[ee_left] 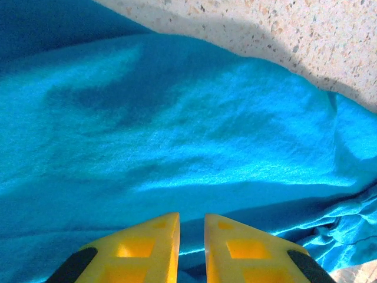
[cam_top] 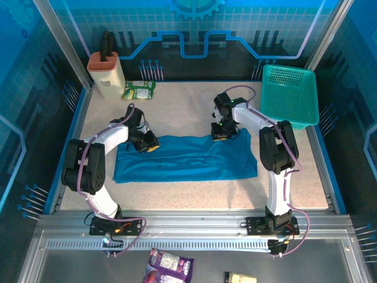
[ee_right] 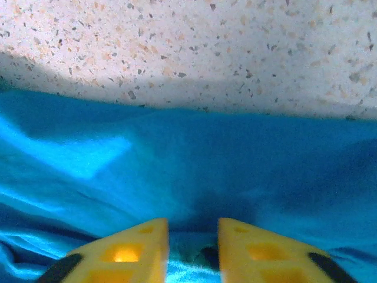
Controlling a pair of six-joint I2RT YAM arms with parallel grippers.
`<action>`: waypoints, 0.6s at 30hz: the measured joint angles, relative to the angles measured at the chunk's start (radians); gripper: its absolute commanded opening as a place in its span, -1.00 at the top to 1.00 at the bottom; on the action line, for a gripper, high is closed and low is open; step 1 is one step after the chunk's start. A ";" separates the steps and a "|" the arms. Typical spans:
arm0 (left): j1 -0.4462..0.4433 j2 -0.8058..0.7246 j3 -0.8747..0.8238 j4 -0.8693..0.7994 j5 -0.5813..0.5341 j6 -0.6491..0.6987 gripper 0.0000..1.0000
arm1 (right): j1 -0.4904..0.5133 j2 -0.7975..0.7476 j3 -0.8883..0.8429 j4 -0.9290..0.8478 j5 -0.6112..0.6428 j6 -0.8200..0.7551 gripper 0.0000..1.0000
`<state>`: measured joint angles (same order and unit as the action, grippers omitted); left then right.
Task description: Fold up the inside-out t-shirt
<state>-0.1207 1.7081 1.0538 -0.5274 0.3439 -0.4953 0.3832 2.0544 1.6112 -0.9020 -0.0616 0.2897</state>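
A robot lab cell: aluminium frame [cam_top: 188,227], blue circuit-print walls [cam_top: 194,23], speckled table [cam_top: 177,194].

The desk [cam_top: 194,191] has a pale speckled top with a blue rim. A blue-teal t-shirt [cam_top: 188,164] lies flattened in a wide band across its middle, bare surface showing in front and behind. At the far right corner sits a teal mesh basket [cam_top: 290,97]. At the far left stands a tan container [cam_top: 107,73], with a green packet [cam_top: 139,90] just beside it.
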 measured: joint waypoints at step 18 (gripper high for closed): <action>-0.019 0.000 0.033 -0.040 -0.023 0.010 0.63 | 0.142 -0.274 -0.228 -0.059 0.002 0.131 1.00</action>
<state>-0.1394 1.7081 1.0866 -0.5671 0.3210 -0.4850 0.5255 1.7809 1.3830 -0.9607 -0.0597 0.4206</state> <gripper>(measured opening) 0.187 0.063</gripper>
